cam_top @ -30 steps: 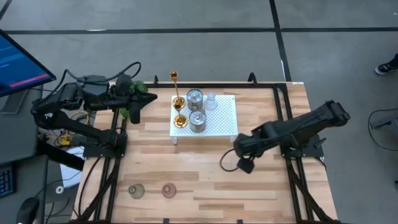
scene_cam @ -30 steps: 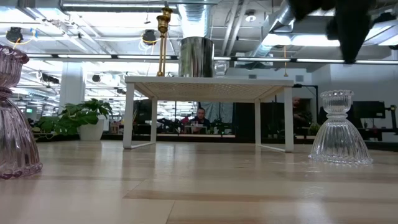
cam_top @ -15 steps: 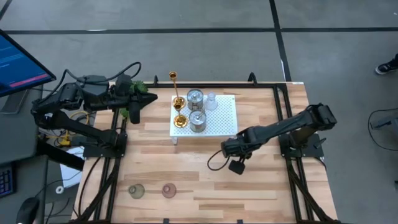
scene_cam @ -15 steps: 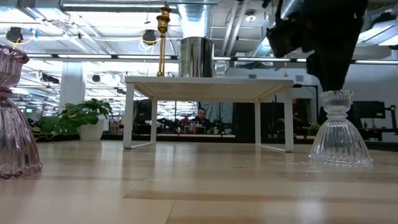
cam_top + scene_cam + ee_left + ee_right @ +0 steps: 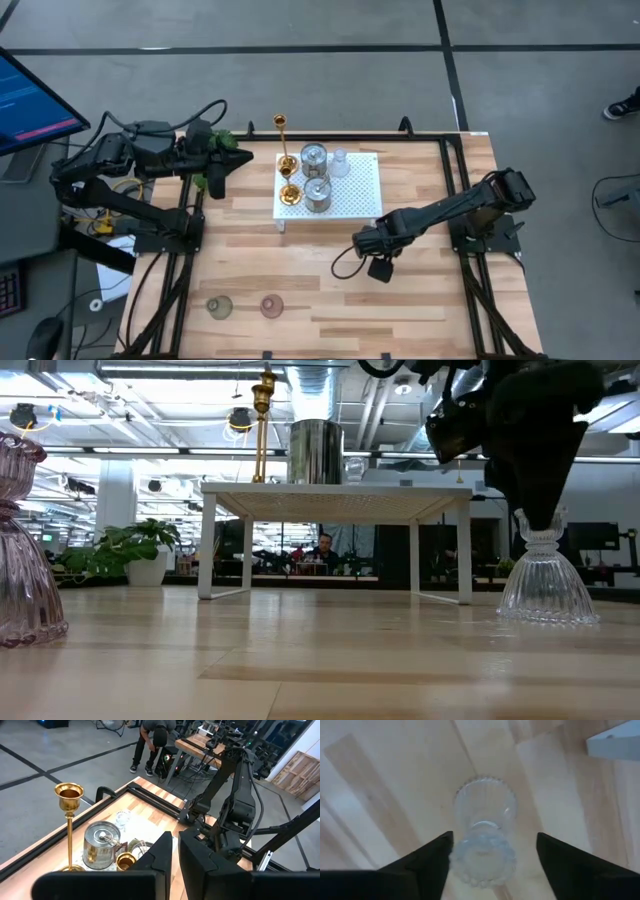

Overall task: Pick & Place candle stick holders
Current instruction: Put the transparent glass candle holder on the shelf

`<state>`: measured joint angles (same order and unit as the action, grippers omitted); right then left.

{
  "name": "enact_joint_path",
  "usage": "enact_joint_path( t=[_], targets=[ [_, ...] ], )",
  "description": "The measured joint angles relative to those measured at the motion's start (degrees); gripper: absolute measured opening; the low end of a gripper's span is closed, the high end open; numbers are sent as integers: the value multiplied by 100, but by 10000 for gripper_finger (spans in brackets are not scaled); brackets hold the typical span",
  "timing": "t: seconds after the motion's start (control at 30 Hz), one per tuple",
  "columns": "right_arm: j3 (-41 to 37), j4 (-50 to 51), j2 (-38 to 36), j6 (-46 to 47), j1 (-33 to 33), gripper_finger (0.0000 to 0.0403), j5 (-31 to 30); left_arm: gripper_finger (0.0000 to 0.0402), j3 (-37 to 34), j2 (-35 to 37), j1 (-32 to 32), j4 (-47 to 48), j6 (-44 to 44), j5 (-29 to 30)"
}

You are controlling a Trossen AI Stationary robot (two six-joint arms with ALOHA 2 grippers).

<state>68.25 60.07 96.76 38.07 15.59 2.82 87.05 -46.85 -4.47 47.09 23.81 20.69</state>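
Note:
A clear glass candle stick holder (image 5: 482, 835) stands upright on its base on the wooden table, right of centre; it also shows in the low view (image 5: 548, 575). My right gripper (image 5: 494, 840) is open right above it, one finger on either side of its top, and shows in the low view (image 5: 538, 510) and the high view (image 5: 358, 243). A tall gold holder (image 5: 282, 140), two silvery cups (image 5: 316, 175) and a small clear one (image 5: 340, 163) stand on the white perforated stand (image 5: 360, 195). A greenish holder (image 5: 219, 306) and a pinkish one (image 5: 271, 305) stand near the front left. My left gripper (image 5: 175, 855) is shut at the far left.
A green leafy plant (image 5: 222, 152) sits by my left gripper at the table's far left. The stand's white legs (image 5: 208, 545) rise from the table's middle. A monitor (image 5: 35, 100) stands off the table's left side. A person (image 5: 157, 740) bends over in the room beyond the table.
My right gripper has gone toward the table's left edge and down, ending right over the clear glass holder with its fingers on either side of the top. The holder has stayed where it was.

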Motion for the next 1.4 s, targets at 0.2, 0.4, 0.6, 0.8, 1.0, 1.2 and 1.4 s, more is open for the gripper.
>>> enact_joint_path(
  t=[0.2, 0.4, 0.6, 0.8, 1.0, 1.2, 1.4],
  targets=[
    [-96, -101, 8, -203, 20, 200, 361, 30, 0, 0, -1, -1, -2, -1],
    [-192, -150, 1, -210, 28, 153, 401, 30, 0, 0, -2, 0, -2, 0],
    [-195, -269, -14, -210, 46, 153, 320, 30, 0, 0, 0, -1, -2, -1],
    [-61, -139, -1, -208, 46, 153, 288, 30, 0, 0, -1, -1, -2, 0],
    [549, 422, -221, -208, 26, 153, 291, 30, 0, 0, 0, 0, -2, 0],
    [1416, 1402, -338, -300, -115, 153, 307, 30, 0, 0, 0, 0, -2, -1],
    [2336, 2140, -338, -624, -393, 153, 142, 30, 0, 0, -1, 0, -2, -192]
  ],
)
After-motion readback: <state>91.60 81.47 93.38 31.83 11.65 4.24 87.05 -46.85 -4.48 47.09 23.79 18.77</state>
